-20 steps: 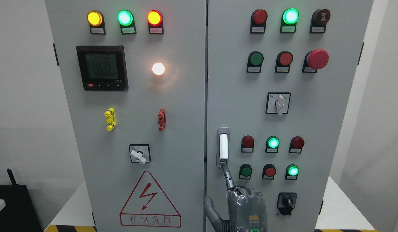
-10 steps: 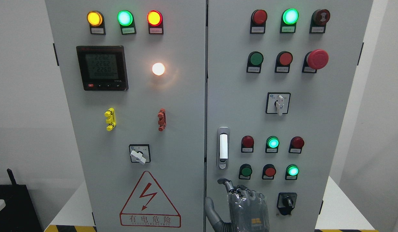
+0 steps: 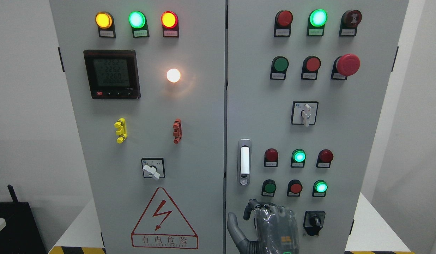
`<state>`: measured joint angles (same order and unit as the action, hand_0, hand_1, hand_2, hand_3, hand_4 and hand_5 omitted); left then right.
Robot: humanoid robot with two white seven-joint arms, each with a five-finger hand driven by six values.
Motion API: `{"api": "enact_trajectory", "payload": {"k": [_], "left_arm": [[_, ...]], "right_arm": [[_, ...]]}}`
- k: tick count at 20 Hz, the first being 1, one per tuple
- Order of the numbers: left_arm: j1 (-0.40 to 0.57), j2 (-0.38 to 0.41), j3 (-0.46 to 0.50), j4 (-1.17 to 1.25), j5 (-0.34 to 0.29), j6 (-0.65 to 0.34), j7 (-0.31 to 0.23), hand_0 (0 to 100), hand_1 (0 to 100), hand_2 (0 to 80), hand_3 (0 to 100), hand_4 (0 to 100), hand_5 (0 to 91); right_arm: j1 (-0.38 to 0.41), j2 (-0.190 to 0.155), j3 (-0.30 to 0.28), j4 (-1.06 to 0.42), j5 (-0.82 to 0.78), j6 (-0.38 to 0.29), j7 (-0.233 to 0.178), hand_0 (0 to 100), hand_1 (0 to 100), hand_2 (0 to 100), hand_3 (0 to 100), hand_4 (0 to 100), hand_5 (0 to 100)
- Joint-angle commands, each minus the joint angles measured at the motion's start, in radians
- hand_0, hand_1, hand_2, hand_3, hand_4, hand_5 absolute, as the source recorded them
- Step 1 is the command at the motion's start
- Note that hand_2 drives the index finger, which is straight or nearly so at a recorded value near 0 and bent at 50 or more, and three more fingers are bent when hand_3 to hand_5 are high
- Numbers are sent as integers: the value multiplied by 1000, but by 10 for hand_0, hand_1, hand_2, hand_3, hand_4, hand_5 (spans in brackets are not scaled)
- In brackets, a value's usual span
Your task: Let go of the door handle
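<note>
Grey steel makes up the cabinet [image 3: 204,141], a two-door control cabinet. The door handle [image 3: 244,162], a silver recessed plate with a white bar, stands upright on the right door, close to the seam between the doors and left of the red and green lamps [image 3: 298,156]. Nothing touches it. Below the handle and clear of it, the right hand [image 3: 271,225] shows at the bottom edge, its back toward the camera, wrapped in a clear cover. Its fingers [image 3: 248,208] are curled in loosely with nothing between them, the index bent into a hook at the top, and the thumb [image 3: 234,227] sticks out to the left beside the door seam. A black rotary switch [image 3: 314,222] sits just right of the hand. On the left door a yellow clip [image 3: 120,130], a red clip [image 3: 177,131] and a warning triangle [image 3: 164,218] show
</note>
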<state>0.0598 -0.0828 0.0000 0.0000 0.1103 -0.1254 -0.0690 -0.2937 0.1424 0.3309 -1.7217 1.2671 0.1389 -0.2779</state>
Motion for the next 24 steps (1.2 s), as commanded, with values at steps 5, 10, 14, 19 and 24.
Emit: {"api": "enact_trajectory", "payload": {"k": [5, 10, 14, 19, 24], "left_arm": [[0, 0, -12, -15, 0, 0, 0, 120, 389, 0, 0, 0, 0], [0, 0, -12, -15, -1, 0, 0, 120, 389, 0, 0, 0, 0], [0, 0, -12, -15, 0, 0, 0, 120, 389, 0, 0, 0, 0], [0, 0, -12, -15, 0, 0, 0, 120, 389, 0, 0, 0, 0], [0, 0, -12, -15, 0, 0, 0, 120, 389, 0, 0, 0, 0]], "right_arm": [[-108, 0, -24, 8, 5, 8, 40, 391, 397, 1000, 1000, 1000, 968], [-119, 0, -23, 11, 8, 16, 39, 385, 401, 1000, 1000, 1000, 968], [-160, 0, -24, 30, 15, 28, 40, 381, 384, 1000, 1000, 1000, 968], [-188, 0, -24, 60, 15, 30, 42, 377, 376, 1000, 1000, 1000, 968], [-199, 0, -24, 73, 15, 41, 43, 372, 377, 1000, 1000, 1000, 968]]}}
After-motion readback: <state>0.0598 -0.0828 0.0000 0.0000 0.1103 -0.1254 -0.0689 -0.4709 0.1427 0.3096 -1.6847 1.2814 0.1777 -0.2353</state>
